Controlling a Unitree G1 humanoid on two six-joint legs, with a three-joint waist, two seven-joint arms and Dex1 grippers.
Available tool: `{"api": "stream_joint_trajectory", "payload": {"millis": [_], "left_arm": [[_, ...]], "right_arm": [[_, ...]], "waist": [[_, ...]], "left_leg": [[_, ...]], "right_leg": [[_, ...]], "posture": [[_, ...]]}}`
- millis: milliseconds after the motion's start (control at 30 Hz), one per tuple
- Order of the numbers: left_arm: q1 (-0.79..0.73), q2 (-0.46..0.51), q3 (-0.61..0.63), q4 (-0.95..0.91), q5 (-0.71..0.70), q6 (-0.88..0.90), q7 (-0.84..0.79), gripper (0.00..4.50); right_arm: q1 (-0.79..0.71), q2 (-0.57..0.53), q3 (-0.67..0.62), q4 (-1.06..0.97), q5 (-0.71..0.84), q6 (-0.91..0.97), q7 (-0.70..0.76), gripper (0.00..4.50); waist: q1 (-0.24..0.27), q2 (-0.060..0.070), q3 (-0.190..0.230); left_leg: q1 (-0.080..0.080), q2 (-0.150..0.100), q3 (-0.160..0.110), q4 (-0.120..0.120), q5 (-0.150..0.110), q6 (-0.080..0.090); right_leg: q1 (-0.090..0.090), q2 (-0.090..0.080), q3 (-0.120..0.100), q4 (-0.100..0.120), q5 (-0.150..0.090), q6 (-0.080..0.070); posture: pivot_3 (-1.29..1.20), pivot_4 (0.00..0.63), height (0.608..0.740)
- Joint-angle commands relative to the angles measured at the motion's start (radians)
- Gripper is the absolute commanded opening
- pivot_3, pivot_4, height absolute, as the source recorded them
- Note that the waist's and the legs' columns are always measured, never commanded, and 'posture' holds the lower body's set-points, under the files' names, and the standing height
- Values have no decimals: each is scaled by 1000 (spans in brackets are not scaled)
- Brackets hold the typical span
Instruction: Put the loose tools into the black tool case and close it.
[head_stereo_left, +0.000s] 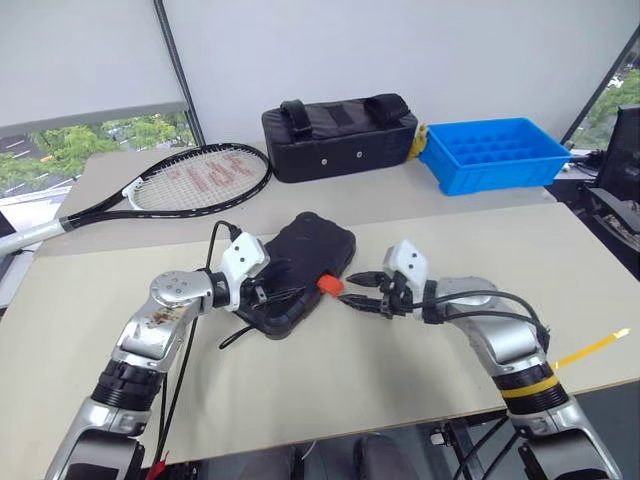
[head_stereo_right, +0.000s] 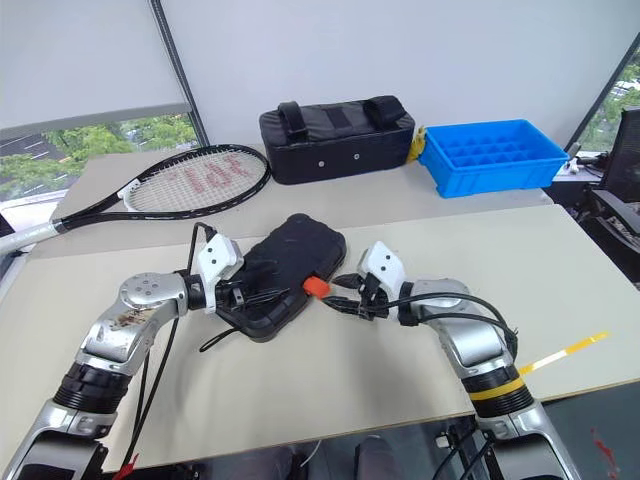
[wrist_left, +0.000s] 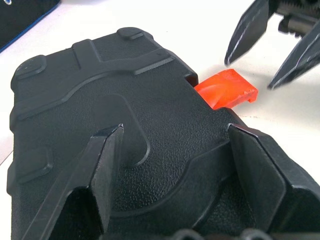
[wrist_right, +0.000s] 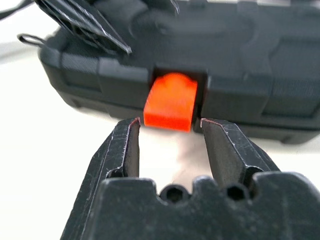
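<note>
The black tool case lies closed in the middle of the table, its orange latch sticking out of the side that faces my right arm. My left gripper is over the near end of the lid, open, with its fingers spread above the textured top. My right gripper is open and level with the latch, a short gap away, with nothing between its fingertips. The left wrist view shows the right gripper just beyond the latch. The loose tools are out of view.
A tennis racket lies at the back left. A black fabric bag with handles stands at the back, with a blue compartment bin beside it on the right. A yellow strip lies on the table at the front right.
</note>
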Motion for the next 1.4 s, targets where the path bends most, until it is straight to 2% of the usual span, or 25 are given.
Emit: {"api": "stream_joint_trajectory", "payload": {"millis": [33, 100, 233, 433, 467, 500, 533, 633, 933, 1400], "left_arm": [[38, -3, -39, 23, 37, 39, 5, 3564], [41, -1, -38, 23, 39, 38, 5, 3564], [41, 3, -40, 33, 46, 28, 2, 3564], [41, 2, -39, 35, 49, 25, 3, 3564], [42, 3, -38, 35, 49, 25, 4, 3564], [44, 4, -37, 34, 49, 25, 4, 3564], [46, 5, -35, 33, 49, 25, 4, 3564], [52, 7, -33, 33, 50, 23, 6, 3564], [67, 6, -24, 26, 53, 23, 20, 3564], [86, 5, -20, 20, 51, 22, 32, 3564]], "right_arm": [[-27, 11, -14, -63, -9, 48, -50, 2810], [-29, 20, -19, -78, -2, 77, -68, 3315], [-29, 32, -23, -118, 35, 134, -65, 3315], [-26, 36, 4, -102, 2, 139, -94, 3315], [-25, 39, 6, -98, -2, 140, -99, 2803], [-25, 40, 9, -95, -6, 142, -103, 2631], [-23, 39, 13, -92, -10, 141, -105, 2202], [-17, 43, 17, -89, -10, 140, -103, 1309], [-26, 57, 43, -48, -30, 132, -94, 1296], [-83, 151, 49, 91, -81, 49, -126, 1294]], "waist": [[0, 0, 0], [0, 0, 0], [0, 0, 0], [0, 0, 0], [0, 0, 0], [0, 0, 0], [0, 0, 0], [-1, 0, 0], [-5, 0, 0], [-8, 0, 0]], "left_leg": [[2, 0, 0, 0, 0, 0], [3, 0, 0, 0, -1, 1], [3, 0, 0, 0, -1, 2], [3, 0, -1, -1, -2, 2], [3, 0, -1, -1, -2, 2], [3, 0, -1, -1, -2, 2], [3, 0, -1, -1, -2, 2], [4, 0, -1, -1, -2, 2], [4, 0, -1, -1, -2, 2], [5, 0, -1, -2, -2, 2]], "right_leg": [[2, 0, 0, 0, 0, 0], [4, 0, 0, -2, 0, 0], [5, 0, 0, -4, 0, 1], [5, 0, 0, -6, 0, 1], [5, 0, 0, -7, 0, 1], [5, 0, 0, -7, 0, 1], [5, 0, 0, -7, 0, 1], [5, 0, 0, -7, 0, 1], [6, 0, 0, -7, 0, 1], [5, 1, 0, -7, 0, 1]], "posture": [[0, 150, 740], [0, 150, 740], [0, 150, 740], [0, 150, 740], [0, 150, 740], [0, 150, 740], [0, 150, 740], [0, 150, 740], [0, 150, 740], [0, 150, 740]]}}
